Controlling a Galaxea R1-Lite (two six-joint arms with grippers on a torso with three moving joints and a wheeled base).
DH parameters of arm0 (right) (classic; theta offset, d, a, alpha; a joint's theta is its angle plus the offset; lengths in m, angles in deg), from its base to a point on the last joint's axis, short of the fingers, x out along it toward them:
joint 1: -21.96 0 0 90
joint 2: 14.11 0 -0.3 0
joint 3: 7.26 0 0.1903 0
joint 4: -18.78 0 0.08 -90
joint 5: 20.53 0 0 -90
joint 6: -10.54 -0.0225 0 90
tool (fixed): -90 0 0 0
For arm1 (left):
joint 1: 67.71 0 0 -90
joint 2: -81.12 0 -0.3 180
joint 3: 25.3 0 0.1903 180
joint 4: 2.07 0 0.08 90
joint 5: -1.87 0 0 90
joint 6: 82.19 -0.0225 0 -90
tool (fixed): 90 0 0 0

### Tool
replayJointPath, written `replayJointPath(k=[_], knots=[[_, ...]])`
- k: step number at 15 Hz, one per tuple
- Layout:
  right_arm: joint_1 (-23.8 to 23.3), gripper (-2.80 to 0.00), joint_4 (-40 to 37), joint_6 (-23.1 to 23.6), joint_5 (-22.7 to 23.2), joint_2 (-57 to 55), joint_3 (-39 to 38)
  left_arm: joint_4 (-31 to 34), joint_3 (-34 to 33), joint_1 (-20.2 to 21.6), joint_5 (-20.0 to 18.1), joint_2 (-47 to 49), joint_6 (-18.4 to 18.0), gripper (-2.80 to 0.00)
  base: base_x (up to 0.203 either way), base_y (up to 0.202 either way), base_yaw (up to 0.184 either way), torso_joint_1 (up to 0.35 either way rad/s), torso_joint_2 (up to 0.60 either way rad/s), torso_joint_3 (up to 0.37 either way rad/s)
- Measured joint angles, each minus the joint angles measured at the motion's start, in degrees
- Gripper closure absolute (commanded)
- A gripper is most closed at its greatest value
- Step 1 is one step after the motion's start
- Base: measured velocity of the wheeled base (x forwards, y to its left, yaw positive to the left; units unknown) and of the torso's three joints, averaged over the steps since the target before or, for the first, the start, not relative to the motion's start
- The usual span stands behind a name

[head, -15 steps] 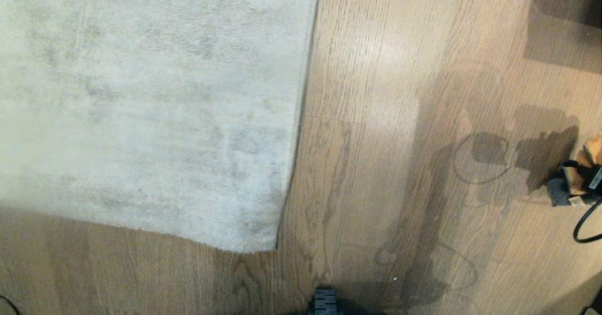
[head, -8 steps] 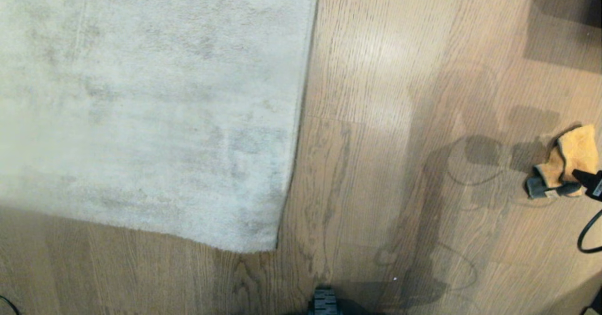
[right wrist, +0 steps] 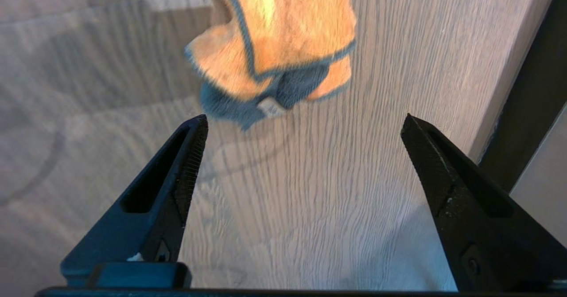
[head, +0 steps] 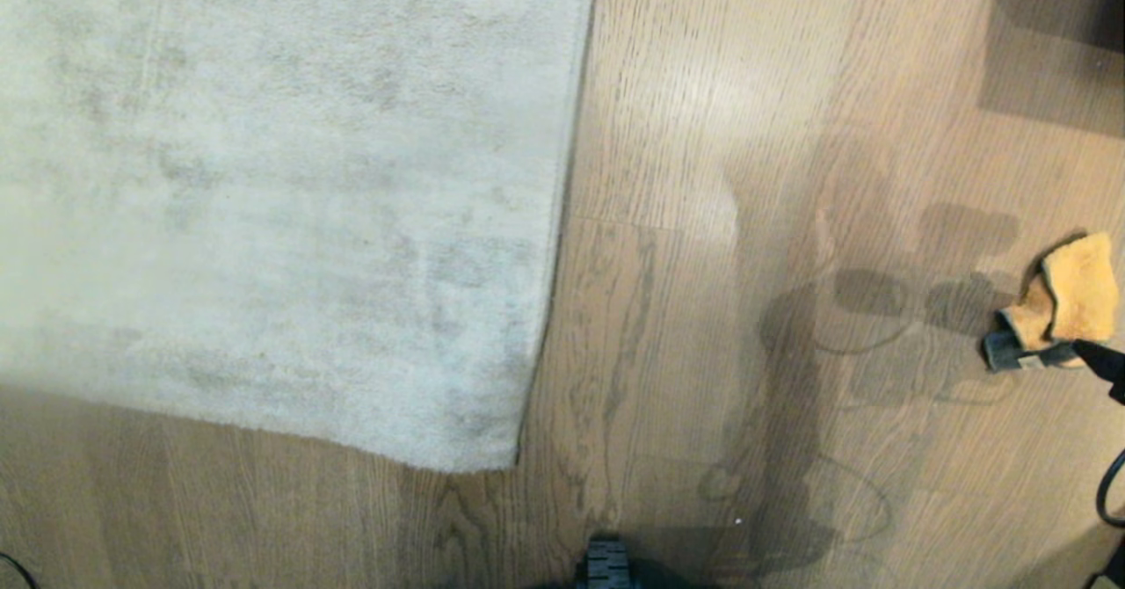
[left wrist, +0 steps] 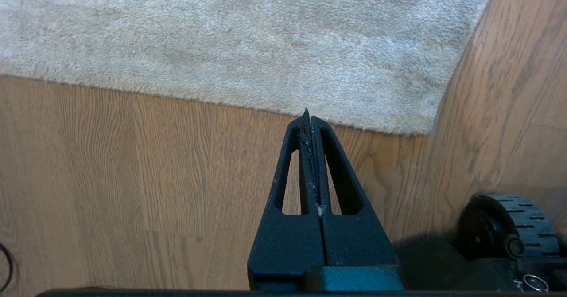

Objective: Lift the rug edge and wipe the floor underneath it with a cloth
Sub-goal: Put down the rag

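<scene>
The pale grey rug (head: 264,202) lies flat on the brown oak floor (head: 703,132). Its right rug edge (head: 562,202) and near corner rest on the planks. The small orange cloth (head: 1059,303), grey at one end, lies crumpled on the floor at the far right. In the right wrist view my right gripper (right wrist: 303,119) hangs open just short of the cloth (right wrist: 283,35), with only bare floor between its fingers. My left gripper (left wrist: 308,115) is shut and empty, held over the floor just before the rug's near edge (left wrist: 266,106).
A black wheel (left wrist: 509,226) of my base sits low beside the left gripper, and the base shows at the near edge (head: 606,567). A black cable (head: 1109,492) loops at the right edge. A dark object (head: 1063,0) stands at the back right.
My right gripper has opened and let go of the cloth, which now lies on the floor. The gripper has drawn back toward the right edge of the head view. The left arm has stayed still.
</scene>
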Motion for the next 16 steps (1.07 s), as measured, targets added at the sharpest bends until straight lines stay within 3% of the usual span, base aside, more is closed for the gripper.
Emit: replayJointPath(k=[11, 12, 13, 16], knots=[[3.11, -2.80, -0.38, 0.24, 0.66, 10.33, -8.40, 0.00, 0.00, 0.00, -0.01, 0.00, 0.02, 0.00, 0.000, 0.000, 0.000, 0.000, 0.00, 0.000], [3.43, -1.12, -0.33, 0.45, 0.65, 10.98, -8.91, -0.02, 0.00, 0.00, 0.00, 0.00, 0.00, 0.00, 0.000, 0.000, 0.000, 0.000, 0.00, 0.000], [3.69, 0.00, -0.33, 1.24, 0.65, 11.45, -9.26, 0.00, 0.00, 0.00, 0.00, 0.00, 0.00, 0.00, 0.000, 0.000, 0.000, 0.000, 0.00, 0.000], [3.90, 0.00, 0.44, 2.57, 0.64, 12.14, -10.02, 0.00, 0.00, 0.00, 0.02, 0.00, 0.02, 0.00, 0.000, 0.000, 0.000, 0.000, 0.00, 0.000]])
